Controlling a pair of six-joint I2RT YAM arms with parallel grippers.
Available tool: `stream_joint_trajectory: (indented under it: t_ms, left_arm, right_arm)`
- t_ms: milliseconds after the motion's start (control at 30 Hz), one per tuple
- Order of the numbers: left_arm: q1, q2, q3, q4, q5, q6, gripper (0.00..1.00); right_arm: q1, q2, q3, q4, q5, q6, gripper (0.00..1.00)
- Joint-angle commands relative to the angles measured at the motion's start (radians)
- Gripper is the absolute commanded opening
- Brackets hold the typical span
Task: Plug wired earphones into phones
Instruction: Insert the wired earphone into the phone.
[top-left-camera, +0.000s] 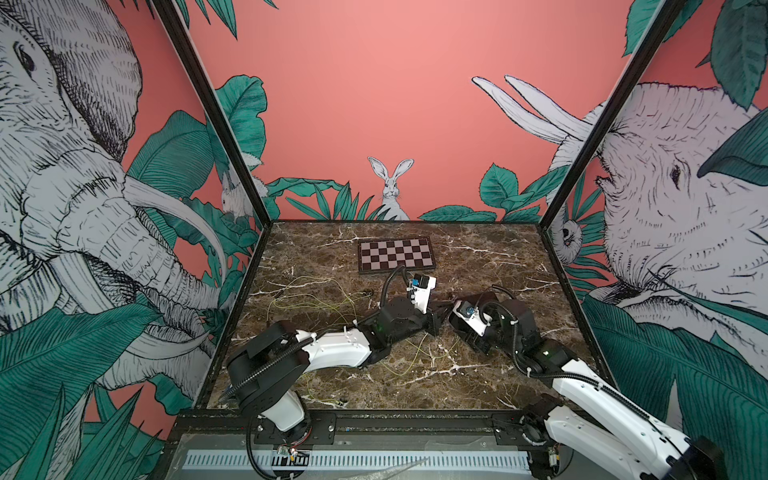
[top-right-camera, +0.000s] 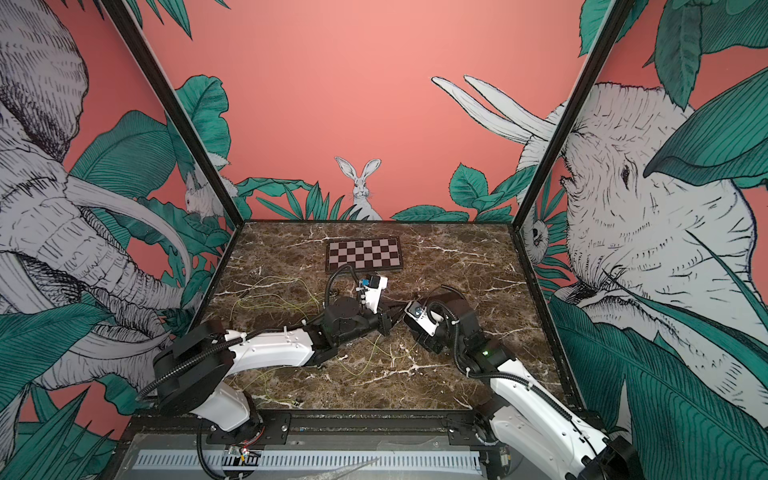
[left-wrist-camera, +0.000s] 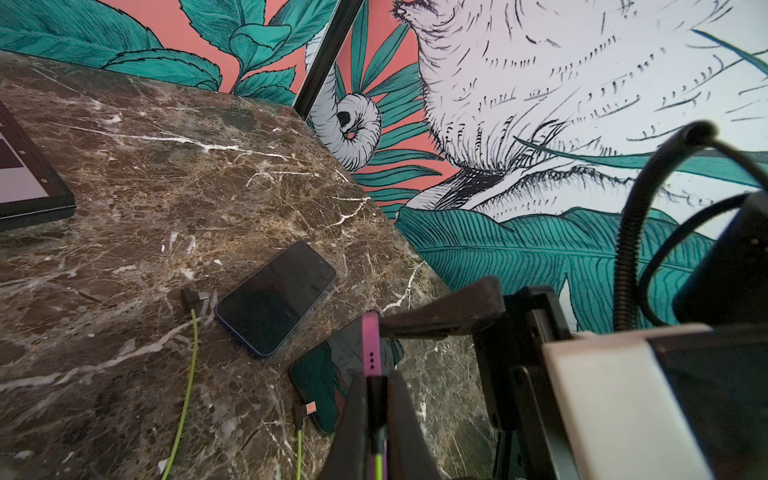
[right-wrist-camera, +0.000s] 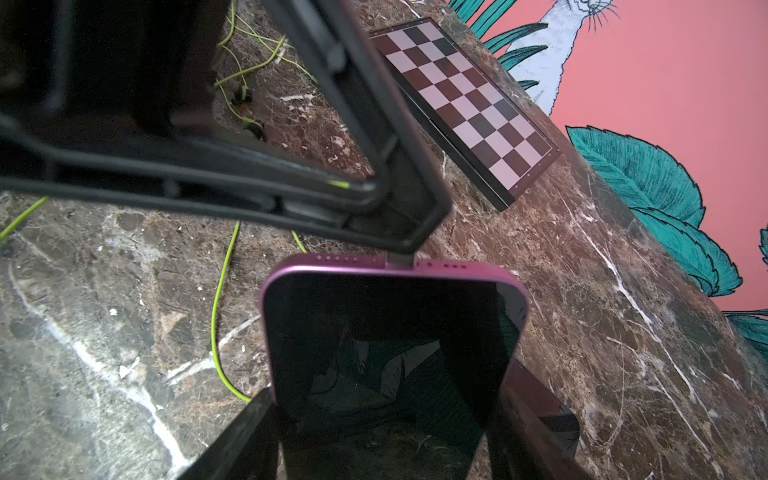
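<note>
Brown white-veined table (top-left-camera: 478, 257), black-framed checkerboard (top-left-camera: 396, 255) of dark and pale pink squares, yellow-green earphone cords (left-wrist-camera: 190, 374), a magenta-edged phone (right-wrist-camera: 395, 353) and a blue-edged phone (left-wrist-camera: 276, 299) with black screens, and salmon walls (top-left-camera: 374, 104) printed with teal leaves.

Soft even light, faint shadows. Top views bowed at edges. Left tool (left-wrist-camera: 376, 390) blurred close-up; phone (right-wrist-camera: 395, 353) screen reflective.

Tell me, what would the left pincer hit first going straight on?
The pink phone, held by the right pincer. The plug in the left pincer seems to touch the phone's end.
</note>
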Motion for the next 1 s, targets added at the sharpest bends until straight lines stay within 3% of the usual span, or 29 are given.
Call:
stream_joint_trajectory:
  t_ms: [0, 967]
  left_arm:
    - [-0.004, -0.011, -0.021, 0.019, -0.019, 0.004, 0.0]
    - [-0.006, 0.011, -0.017, 0.028, -0.002, -0.023, 0.0]
  right_arm:
    - [0.008, -0.008, -0.004, 0.13, -0.009, 0.025, 0.64]
    - [0.02, 0.001, -0.015, 0.207, -0.011, 0.074, 0.63]
